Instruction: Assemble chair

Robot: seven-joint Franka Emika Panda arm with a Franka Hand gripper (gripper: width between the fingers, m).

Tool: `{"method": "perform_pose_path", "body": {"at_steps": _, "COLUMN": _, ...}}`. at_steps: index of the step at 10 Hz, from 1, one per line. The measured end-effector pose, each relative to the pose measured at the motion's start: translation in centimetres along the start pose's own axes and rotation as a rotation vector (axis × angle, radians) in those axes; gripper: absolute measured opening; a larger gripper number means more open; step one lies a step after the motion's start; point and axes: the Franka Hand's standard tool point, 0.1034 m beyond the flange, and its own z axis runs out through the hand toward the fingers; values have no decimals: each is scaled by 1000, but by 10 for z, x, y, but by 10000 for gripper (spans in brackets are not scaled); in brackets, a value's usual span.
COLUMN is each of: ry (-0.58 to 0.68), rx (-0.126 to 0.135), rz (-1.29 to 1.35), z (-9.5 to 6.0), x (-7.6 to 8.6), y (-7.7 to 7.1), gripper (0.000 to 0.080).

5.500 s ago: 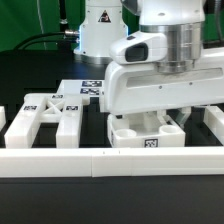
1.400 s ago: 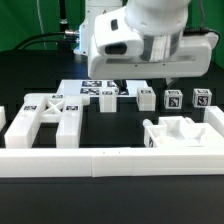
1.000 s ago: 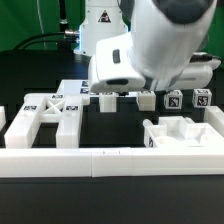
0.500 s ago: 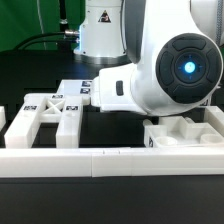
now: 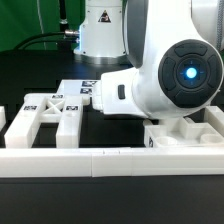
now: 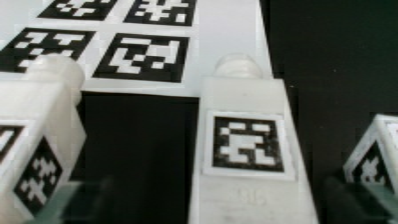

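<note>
In the wrist view a white square post [image 6: 244,135] with a tag on its face lies flat right under my gripper [image 6: 217,208]. Dim finger shapes sit wide apart at either side of the post and do not touch it, so the gripper is open. A second post [image 6: 36,135] and a third post [image 6: 374,150] flank it. In the exterior view the arm's body [image 5: 175,75] hides the gripper and the posts. The X-braced frame [image 5: 45,115] lies at the exterior view's left. The seat slab [image 5: 190,132] lies at the right, partly behind the arm.
The marker board [image 5: 83,90] lies behind the frame and also shows beyond the posts in the wrist view [image 6: 107,40]. A long low white rail [image 5: 100,160] runs along the table's front edge. The robot's base [image 5: 100,30] stands at the back.
The arm has left the seat slab and swung over to the row of posts, and its body now hides them. It has barely moved over the last half second.
</note>
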Motion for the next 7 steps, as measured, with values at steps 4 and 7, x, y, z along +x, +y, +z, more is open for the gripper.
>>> {"method": "perform_pose_path", "body": {"at_steps": 4, "ry": 1, "rx": -1, "rz": -2, "z": -1, "x": 0, "y": -1, "gripper": 285}}
{"method": "perform_pose_path", "body": {"at_steps": 7, "ry": 0, "rx": -1, "rz": -28, "z": -16, "x": -11, "y": -3, "gripper": 285}}
